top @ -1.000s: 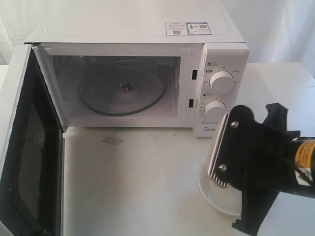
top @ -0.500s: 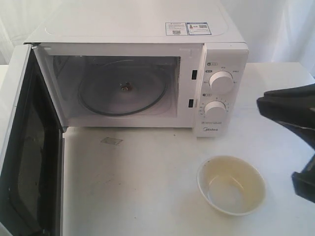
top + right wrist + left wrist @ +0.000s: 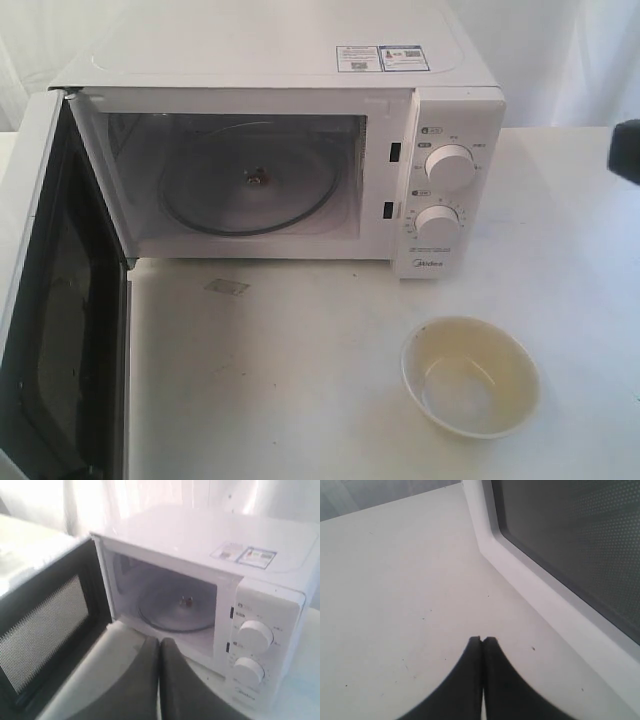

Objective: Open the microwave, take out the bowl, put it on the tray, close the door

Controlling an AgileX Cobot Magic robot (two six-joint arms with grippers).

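The white microwave (image 3: 300,60) stands at the back with its door (image 3: 60,330) swung wide open to the left; its cavity holds only the glass turntable (image 3: 250,185). The cream-white bowl (image 3: 470,377) sits upright on the white table in front of the dial panel (image 3: 445,190). No tray is in view. My right gripper (image 3: 160,641) is shut and empty, high up facing the microwave (image 3: 210,560); only a dark bit of that arm (image 3: 625,150) shows at the exterior view's right edge. My left gripper (image 3: 482,640) is shut and empty over the table beside the open door (image 3: 560,555).
A small flat sticker or tape patch (image 3: 227,287) lies on the white table (image 3: 280,380) in front of the cavity. The open door spans the left side down to the front edge. White curtains hang behind.
My right gripper let go of the bowl and drew back up and to the right, almost out of the exterior view. The bowl stays where it was set down.
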